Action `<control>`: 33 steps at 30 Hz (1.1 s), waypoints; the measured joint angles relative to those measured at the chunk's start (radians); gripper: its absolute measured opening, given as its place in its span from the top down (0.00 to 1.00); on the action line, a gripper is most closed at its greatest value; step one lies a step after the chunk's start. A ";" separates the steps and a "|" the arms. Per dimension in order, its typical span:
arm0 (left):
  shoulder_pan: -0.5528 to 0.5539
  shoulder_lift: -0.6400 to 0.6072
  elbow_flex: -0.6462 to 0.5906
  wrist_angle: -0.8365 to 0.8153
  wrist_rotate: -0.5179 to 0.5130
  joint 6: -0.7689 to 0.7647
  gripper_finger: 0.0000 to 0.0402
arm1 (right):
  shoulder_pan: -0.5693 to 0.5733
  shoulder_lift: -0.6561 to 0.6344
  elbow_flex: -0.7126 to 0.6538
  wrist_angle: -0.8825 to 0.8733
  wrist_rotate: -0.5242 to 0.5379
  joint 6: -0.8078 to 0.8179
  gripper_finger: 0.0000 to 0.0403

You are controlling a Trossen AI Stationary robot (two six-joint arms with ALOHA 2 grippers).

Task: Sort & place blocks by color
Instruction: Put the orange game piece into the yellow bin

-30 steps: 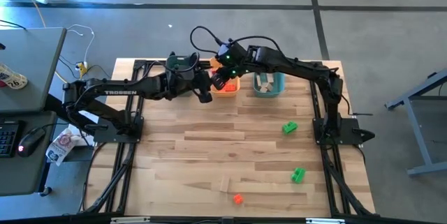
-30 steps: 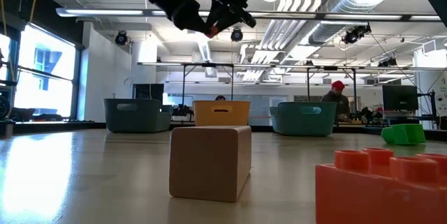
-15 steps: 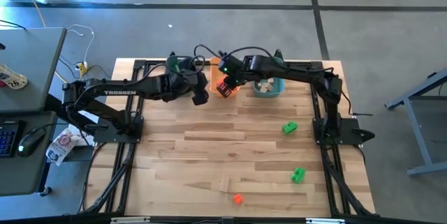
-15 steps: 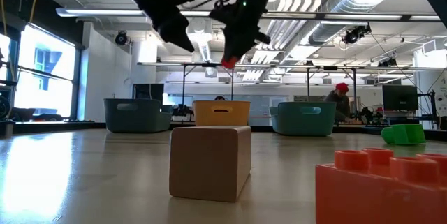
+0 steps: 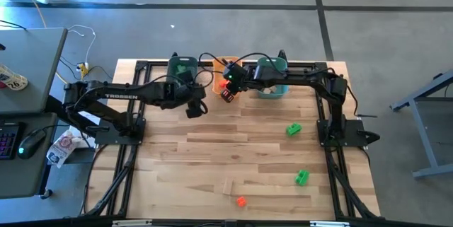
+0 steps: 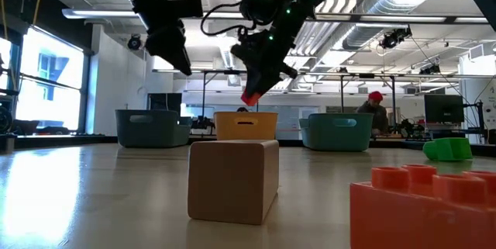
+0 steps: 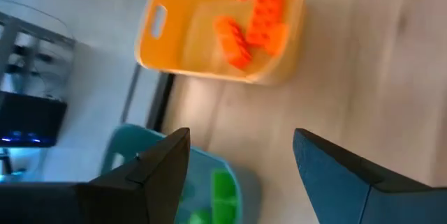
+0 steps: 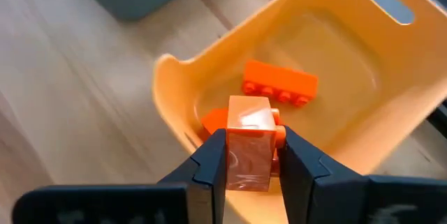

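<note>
My right gripper (image 8: 249, 161) is shut on a red-orange block (image 8: 250, 140) and hovers above the near rim of the orange bin (image 8: 335, 56). In the low view the block (image 6: 249, 96) hangs above that bin (image 6: 246, 126). Two more red-orange blocks (image 8: 279, 83) lie in the bin. My left gripper (image 5: 192, 107) is open and empty, in the air to the left of the bin. Loose on the table are two green blocks (image 5: 293, 129) (image 5: 302, 177), a tan block (image 5: 227, 187) and a red-orange block (image 5: 241, 201). My right gripper pinches the red-orange block between its two fingers (image 8: 209, 165), one on each opposite side face (image 8: 234, 155). The fingers slant downward from above. The block is lifted clear and sticks out below the fingertips, over the orange bin's near rim.
A teal bin (image 5: 182, 65) holding green blocks stands left of the orange bin, and another teal bin (image 5: 273, 85) with tan blocks stands right of it, all along the far edge. A person (image 6: 376, 109) shows in the room far behind the table.
My right gripper has come down toward the orange bin, carrying the red-orange block with it and staying shut on it. My left gripper has drawn away from the bin, toward the table's left and near edges.
</note>
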 joint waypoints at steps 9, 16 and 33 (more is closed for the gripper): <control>-0.067 0.000 -0.002 -0.093 0.159 -0.090 0.40 | -0.025 0.000 -0.069 0.112 0.007 -0.056 0.79; -0.110 0.001 -0.072 -0.094 0.177 -0.137 0.40 | -0.046 0.000 -0.069 0.111 -0.026 -0.057 0.81; -0.128 0.001 -0.212 -0.087 0.185 -0.254 0.40 | -0.060 0.000 -0.069 0.077 -0.085 -0.039 0.67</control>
